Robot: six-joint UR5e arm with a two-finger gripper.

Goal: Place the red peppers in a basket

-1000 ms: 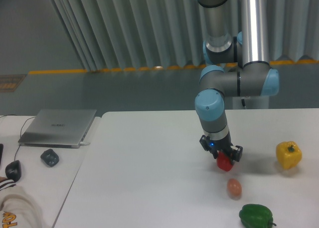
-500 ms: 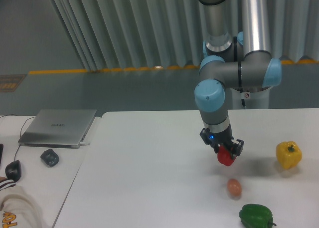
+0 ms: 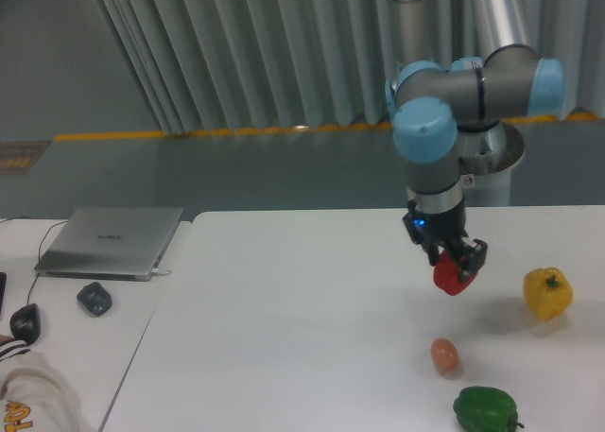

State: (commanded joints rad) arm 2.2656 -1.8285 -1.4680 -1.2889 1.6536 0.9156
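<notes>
Above the white worktop [image 3: 284, 328], a robot arm's gripper [image 3: 457, 265] has its jaws closed around a red pepper [image 3: 450, 275], holding it clear of the surface. At about four o'clock from it sits a yellow pepper [image 3: 547, 293]; a brown egg [image 3: 444, 354] lies near six o'clock, a green pepper [image 3: 486, 410] beyond that

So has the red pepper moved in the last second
Yes. The red pepper, gripped in the hand, has risen and shifted right, away from the egg and closer to the yellow pepper.
</notes>
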